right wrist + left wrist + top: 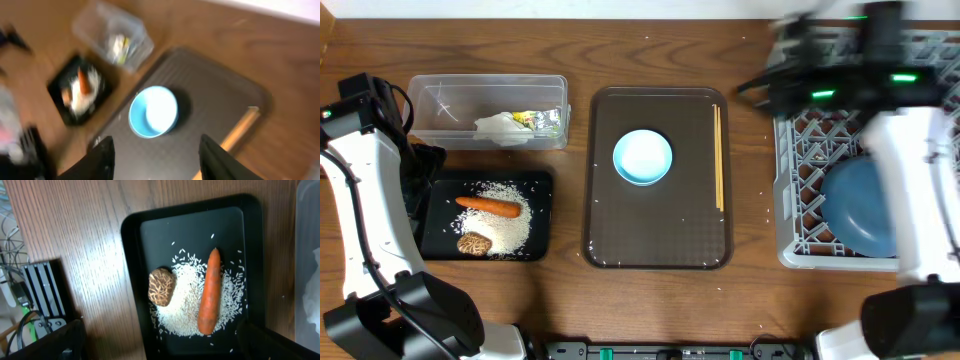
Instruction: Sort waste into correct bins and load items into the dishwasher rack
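Observation:
The shallow black tray (542, 182) holds white rice (505, 225), an orange carrot (488, 206) and a brown lump (473, 243). My left gripper (420, 185) is open and empty over its left end; the left wrist view shows it (165, 347) above the carrot (210, 292), lump (161, 286) and rice (182, 310). The clear tub (440, 100) holds tissue (498, 125), a green-yellow wrapper (525, 118) and foil (552, 120). The light-blue bowl (642, 157) and chopsticks (718, 158) lie on the brown tray. The dark-blue plate (865, 205) sits in the grey rack (800, 160). My right gripper (775, 85) is blurred, open and empty (159, 160), high above the rack's left edge. No cups show.
The brown serving tray (657, 240) lies mid-table between the bins and the rack. My right arm covers much of the rack's back half. A few rice grains dot the wood near the rack (767, 208). Cables and a black unit (42, 287) sit left of the black tray.

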Action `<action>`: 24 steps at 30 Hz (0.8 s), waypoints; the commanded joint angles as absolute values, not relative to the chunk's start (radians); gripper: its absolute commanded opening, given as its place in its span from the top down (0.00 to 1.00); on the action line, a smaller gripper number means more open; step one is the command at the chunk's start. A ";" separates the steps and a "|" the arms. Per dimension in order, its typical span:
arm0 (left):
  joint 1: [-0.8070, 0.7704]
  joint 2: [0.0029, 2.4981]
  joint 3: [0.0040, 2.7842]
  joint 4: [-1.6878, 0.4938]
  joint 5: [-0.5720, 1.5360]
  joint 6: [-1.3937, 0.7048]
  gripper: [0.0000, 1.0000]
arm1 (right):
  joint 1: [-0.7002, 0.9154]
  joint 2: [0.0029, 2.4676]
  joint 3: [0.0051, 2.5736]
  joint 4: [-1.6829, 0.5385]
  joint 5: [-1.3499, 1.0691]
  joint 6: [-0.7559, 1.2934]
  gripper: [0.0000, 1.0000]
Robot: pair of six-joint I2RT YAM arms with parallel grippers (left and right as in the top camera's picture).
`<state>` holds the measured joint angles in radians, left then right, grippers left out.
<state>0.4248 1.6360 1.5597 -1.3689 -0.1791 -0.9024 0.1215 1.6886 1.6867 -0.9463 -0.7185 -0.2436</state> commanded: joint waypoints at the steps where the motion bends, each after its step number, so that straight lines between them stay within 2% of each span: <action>1: 0.429 1.633 1.562 -1.375 -0.183 -0.915 0.02 | 0.326 1.759 1.686 -0.937 -0.404 -0.271 0.44; 4: 0.429 1.633 1.562 -1.375 -0.183 -0.915 0.02 | 0.464 1.843 1.686 -0.915 -0.295 -0.271 0.38; 9: 0.429 1.633 1.562 -1.375 -0.183 -0.915 0.02 | 0.643 2.019 1.686 -0.855 -0.206 -0.269 0.38; 13: 0.429 1.633 1.562 -1.375 -0.183 -0.915 0.02 | 0.722 2.099 1.686 -0.826 -0.163 -0.270 0.41; 18: 0.429 1.633 1.562 -1.375 -0.183 -0.915 0.02 | 0.804 2.136 1.686 -0.820 0.015 -0.270 0.41; 24: 0.429 1.633 1.562 -1.375 -0.183 -0.915 0.02 | 0.823 2.168 1.686 -0.813 0.092 -0.259 0.42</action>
